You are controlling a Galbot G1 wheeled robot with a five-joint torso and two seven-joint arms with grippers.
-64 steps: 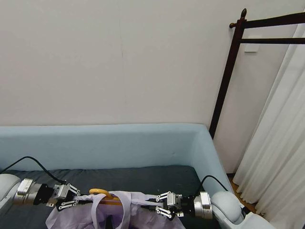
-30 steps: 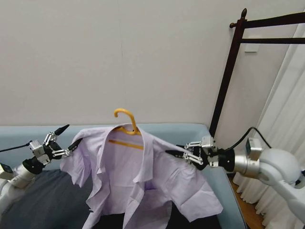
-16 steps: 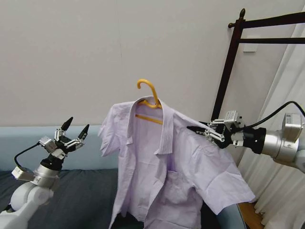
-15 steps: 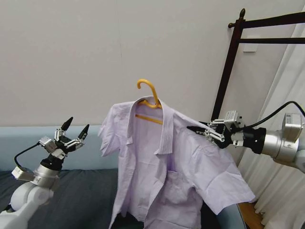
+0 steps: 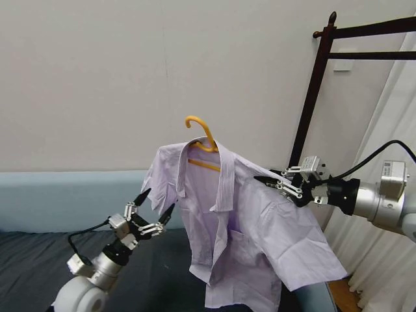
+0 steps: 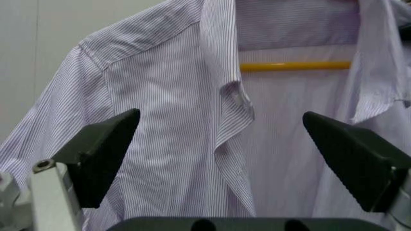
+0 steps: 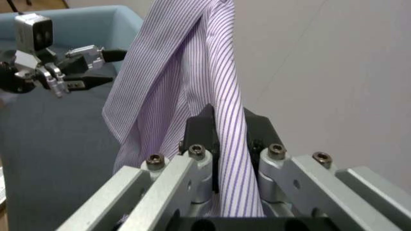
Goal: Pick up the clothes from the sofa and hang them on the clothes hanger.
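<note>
A lilac striped shirt (image 5: pixel 240 227) hangs in the air on a yellow hanger (image 5: pixel 200 133), above the sofa. My right gripper (image 5: pixel 270 184) is shut on the shirt's shoulder fabric; in the right wrist view the cloth (image 7: pixel 212 96) runs between the shut fingers (image 7: pixel 205 132). My left gripper (image 5: pixel 156 203) is open, beside the shirt's other sleeve and a little below it, holding nothing. In the left wrist view its two black fingertips (image 6: pixel 96 149) stand wide apart, with the shirt front (image 6: pixel 160 120) and the hanger bar (image 6: pixel 295 66) ahead of them. The dark wooden clothes rack (image 5: pixel 315 91) stands at the back right.
The light blue sofa (image 5: pixel 58 195) with a dark seat cushion (image 5: pixel 39 266) lies below. White curtains (image 5: pixel 383 195) hang at the right behind my right arm. A plain wall is behind everything.
The shirt was lifted off the sofa and the left gripper let go of it. In the last half second the left gripper swung right, close to the sleeve; the shirt dropped slightly.
</note>
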